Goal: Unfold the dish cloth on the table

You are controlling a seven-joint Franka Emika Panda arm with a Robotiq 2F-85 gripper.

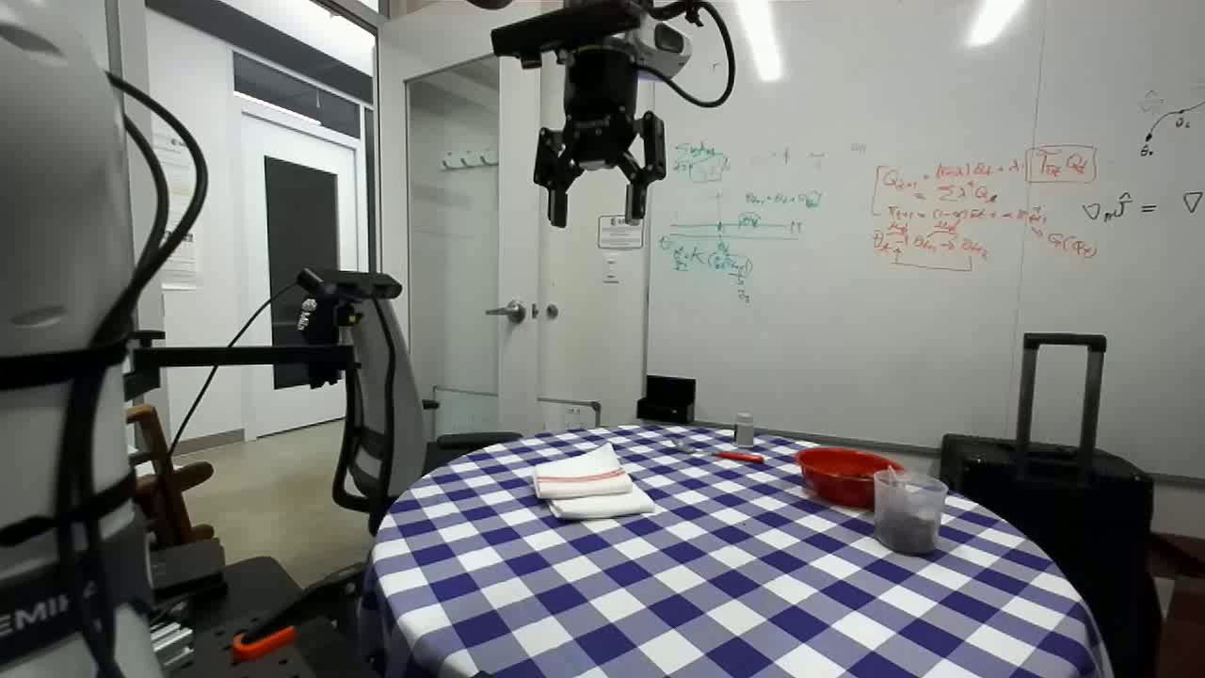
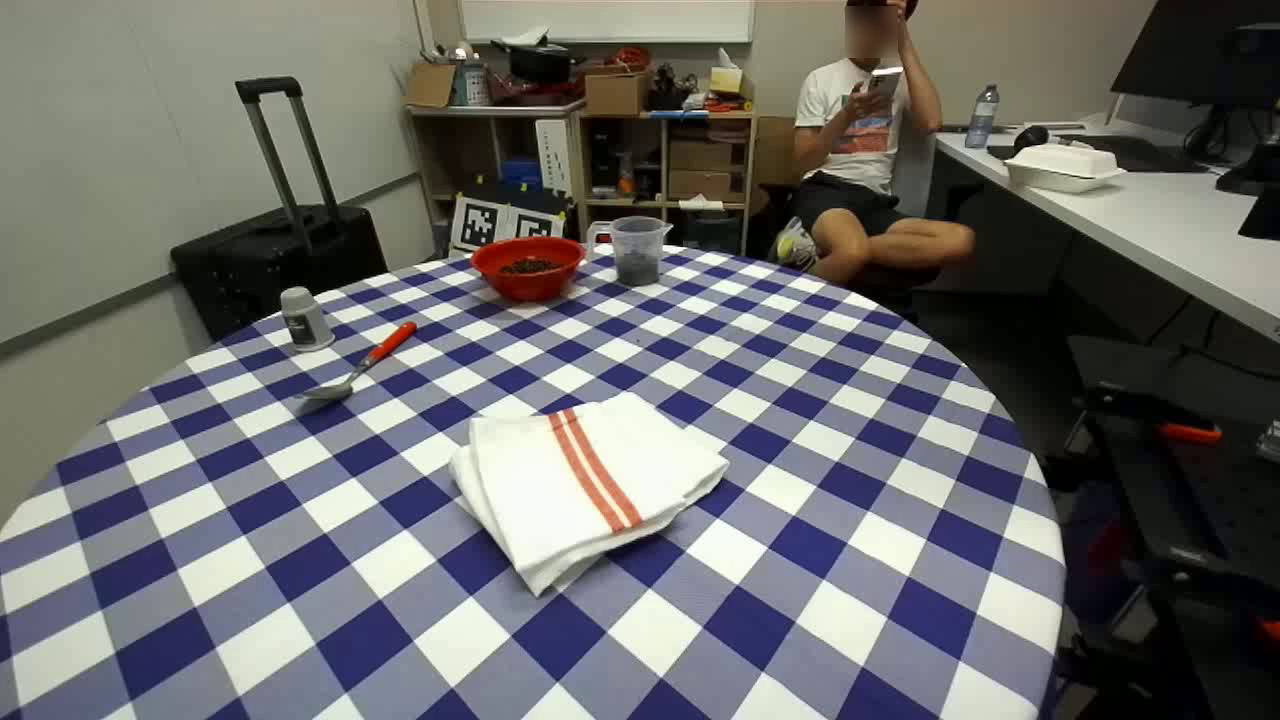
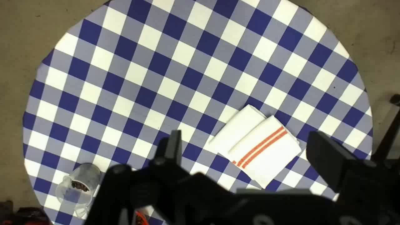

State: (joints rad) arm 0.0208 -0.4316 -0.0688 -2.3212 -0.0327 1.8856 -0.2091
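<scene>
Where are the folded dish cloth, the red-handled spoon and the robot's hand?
Folded dish cloth [image 2: 594, 472]: in an exterior view, on its striped top layer.
Red-handled spoon [image 2: 383, 351]: in an exterior view, on its handle.
Robot's hand [image 1: 597, 211]: in an exterior view, midway across its open gap.

A whiteboard [image 1: 828, 330] (scribbled in green, red and black) stretches near a glass-panelled door [image 1: 457, 264].

In an exterior view, the gripper [image 1: 597, 212] hangs, jaws apart, well above the table [image 1: 715, 603]. The cloth [image 1: 586, 482] lies folded on the left, the shaker [image 1: 744, 430] and spoon [image 1: 740, 458] far, the bowl [image 1: 836, 485] right, the cup [image 1: 927, 494] nearer. Beyond is a whiteboard [image 1: 828, 330]; right, a suitcase [image 1: 1045, 508].
</scene>
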